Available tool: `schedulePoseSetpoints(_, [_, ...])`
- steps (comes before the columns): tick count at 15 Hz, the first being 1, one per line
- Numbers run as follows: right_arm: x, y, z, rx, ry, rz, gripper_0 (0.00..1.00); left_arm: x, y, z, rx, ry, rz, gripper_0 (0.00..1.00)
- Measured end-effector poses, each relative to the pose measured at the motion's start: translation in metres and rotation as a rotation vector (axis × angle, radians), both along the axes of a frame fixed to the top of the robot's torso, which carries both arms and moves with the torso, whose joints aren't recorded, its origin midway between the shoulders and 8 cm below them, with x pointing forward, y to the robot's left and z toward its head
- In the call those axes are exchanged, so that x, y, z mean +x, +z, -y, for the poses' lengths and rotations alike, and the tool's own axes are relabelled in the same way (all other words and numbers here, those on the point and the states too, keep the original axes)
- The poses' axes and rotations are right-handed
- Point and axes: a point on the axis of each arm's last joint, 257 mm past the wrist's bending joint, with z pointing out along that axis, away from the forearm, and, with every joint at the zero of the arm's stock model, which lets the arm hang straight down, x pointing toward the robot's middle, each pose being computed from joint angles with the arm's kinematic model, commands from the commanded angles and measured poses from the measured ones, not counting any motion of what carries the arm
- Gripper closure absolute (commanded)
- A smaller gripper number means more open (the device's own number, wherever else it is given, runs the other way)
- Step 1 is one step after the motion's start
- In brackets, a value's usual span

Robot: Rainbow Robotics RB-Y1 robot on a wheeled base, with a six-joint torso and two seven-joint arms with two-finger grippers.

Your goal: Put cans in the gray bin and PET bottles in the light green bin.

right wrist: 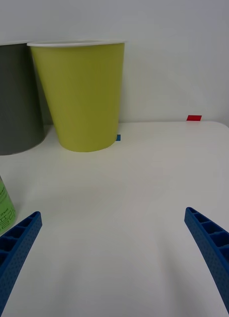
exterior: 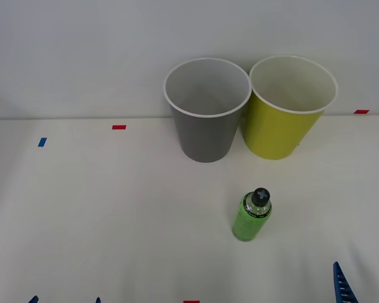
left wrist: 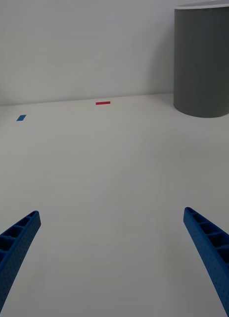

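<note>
The gray bin [exterior: 205, 136] and the light green bin [exterior: 275, 132] stand upright side by side at the back of the white table, both showing bare insides. A small green PET bottle [exterior: 251, 216] with a black cap stands upright in front of them. Cans are out of view. My right gripper [right wrist: 112, 223] is open near the table's front right, with the bottle [right wrist: 1, 203] just beside one finger and the light green bin [right wrist: 79, 94] ahead. A blue finger [exterior: 342, 285] of it shows low in the front view. My left gripper [left wrist: 112, 220] is open at the front left, with the gray bin [left wrist: 203, 59] far ahead.
Small tape marks lie on the table: a red one [exterior: 119, 127], a blue one [exterior: 42, 142] and another red one [exterior: 361, 112] at the far right. A plain wall rises right behind the bins.
</note>
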Motion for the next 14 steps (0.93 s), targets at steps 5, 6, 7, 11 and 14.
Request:
schedulePoseSetpoints(5, [0.0000,0.0000,0.0000,0.000,0.000,0.000,0.00,0.0000,0.0000,0.0000,0.000,0.000,0.000,0.00])
schedulePoseSetpoints(6, [0.0000,0.0000,0.0000,0.000,0.000,0.000,0.00,0.0000,0.0000,0.0000,0.000,0.000,0.000,0.00])
schedulePoseSetpoints(7, [0.0000,0.0000,0.0000,0.000,0.000,0.000,0.00,0.0000,0.0000,0.0000,0.000,0.000,0.000,0.00])
schedulePoseSetpoints(11, [0.0000,0.0000,0.0000,0.000,0.000,0.000,0.00,0.0000,0.0000,0.0000,0.000,0.000,0.000,0.00])
schedulePoseSetpoints(14, [0.0000,0.0000,0.0000,0.000,0.000,0.000,0.00,0.0000,0.0000,0.0000,0.000,0.000,0.000,0.00])
